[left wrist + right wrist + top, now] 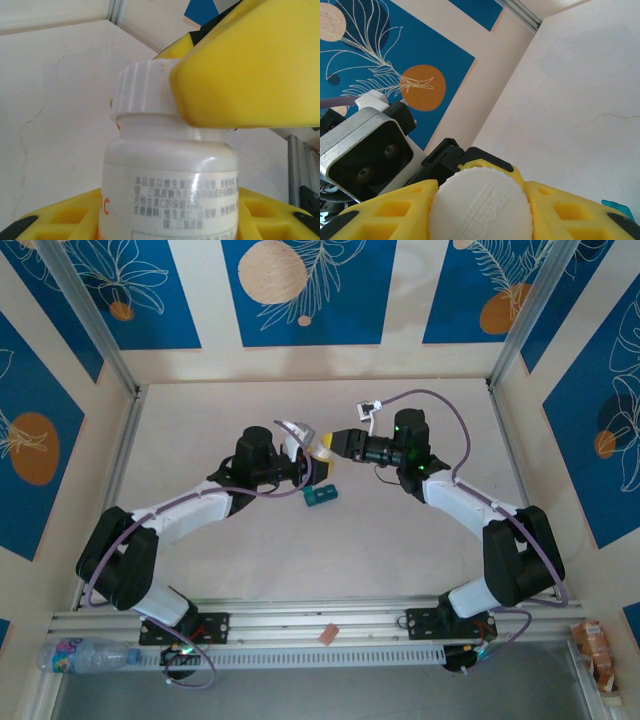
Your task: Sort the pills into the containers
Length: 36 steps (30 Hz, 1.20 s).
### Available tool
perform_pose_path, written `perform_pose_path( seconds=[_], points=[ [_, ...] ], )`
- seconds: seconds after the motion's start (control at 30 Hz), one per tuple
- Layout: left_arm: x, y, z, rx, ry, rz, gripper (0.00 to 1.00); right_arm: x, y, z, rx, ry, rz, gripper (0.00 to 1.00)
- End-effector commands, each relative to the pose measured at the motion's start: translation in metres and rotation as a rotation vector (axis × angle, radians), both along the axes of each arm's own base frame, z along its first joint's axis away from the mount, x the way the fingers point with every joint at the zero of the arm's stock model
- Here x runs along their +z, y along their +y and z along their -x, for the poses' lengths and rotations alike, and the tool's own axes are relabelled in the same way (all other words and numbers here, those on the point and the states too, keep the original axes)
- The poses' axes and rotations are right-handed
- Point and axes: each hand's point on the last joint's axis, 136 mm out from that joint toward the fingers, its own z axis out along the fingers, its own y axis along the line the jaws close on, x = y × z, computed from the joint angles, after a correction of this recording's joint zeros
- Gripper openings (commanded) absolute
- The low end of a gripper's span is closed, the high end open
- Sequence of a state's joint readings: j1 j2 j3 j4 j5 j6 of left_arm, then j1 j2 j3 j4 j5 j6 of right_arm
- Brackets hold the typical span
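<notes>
Two arms reach in over the pale table (300,570), their grippers meeting above its middle. Just on the near side of them the dark teal pill box (320,495) lies on the table, gripped by neither. The left gripper (170,222) is partly closed around the body of the white bottle (170,165), and the right gripper (480,212) is clamped on its ribbed cap (142,90).

Cream table (320,560) ringed by blue panels (350,310) (orange discs, white leaves).
</notes>
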<state>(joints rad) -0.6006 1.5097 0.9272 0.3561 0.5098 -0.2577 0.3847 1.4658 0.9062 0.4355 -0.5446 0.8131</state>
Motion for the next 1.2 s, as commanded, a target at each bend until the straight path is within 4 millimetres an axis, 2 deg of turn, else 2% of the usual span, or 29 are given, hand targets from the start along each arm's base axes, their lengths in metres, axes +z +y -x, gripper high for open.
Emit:
perform_pose_path(
  seconds=[0.0, 0.03, 0.13, 0.17, 0.37, 0.63, 0.97, 1.17],
  points=[
    [0.022, -0.001, -0.006, 0.001, -0.045, 0.06, 0.0, -0.008, -0.004, 0.001, 0.004, 0.037, 0.012, 0.47],
    [0.02, 0.0, -0.007, 0.007, -0.046, 0.048, 0.0, -0.007, -0.004, 0.0, 0.0, 0.049, 0.014, 0.5],
    [0.013, 0.003, -0.009, 0.027, -0.049, 0.01, 0.0, 0.0, -0.008, -0.001, -0.022, 0.078, 0.009, 0.68],
    [0.011, 0.005, -0.01, 0.035, -0.051, -0.001, 0.0, 0.004, -0.01, -0.001, -0.029, 0.081, 0.003, 0.69],
    [0.004, 0.011, -0.013, 0.061, -0.072, -0.065, 0.0, 0.016, -0.023, 0.0, -0.09, 0.112, 0.0, 0.71],
    [-0.004, 0.014, -0.015, 0.066, -0.092, -0.133, 0.0, 0.002, -0.034, -0.009, -0.213, 0.233, 0.05, 0.78],
    [-0.008, 0.011, -0.014, 0.051, -0.093, -0.155, 0.0, -0.005, -0.008, -0.014, -0.178, 0.277, 0.083, 0.78],
    [-0.008, 0.01, -0.013, 0.048, -0.095, -0.156, 0.0, -0.009, 0.007, -0.013, -0.149, 0.287, 0.087, 0.74]
  ],
)
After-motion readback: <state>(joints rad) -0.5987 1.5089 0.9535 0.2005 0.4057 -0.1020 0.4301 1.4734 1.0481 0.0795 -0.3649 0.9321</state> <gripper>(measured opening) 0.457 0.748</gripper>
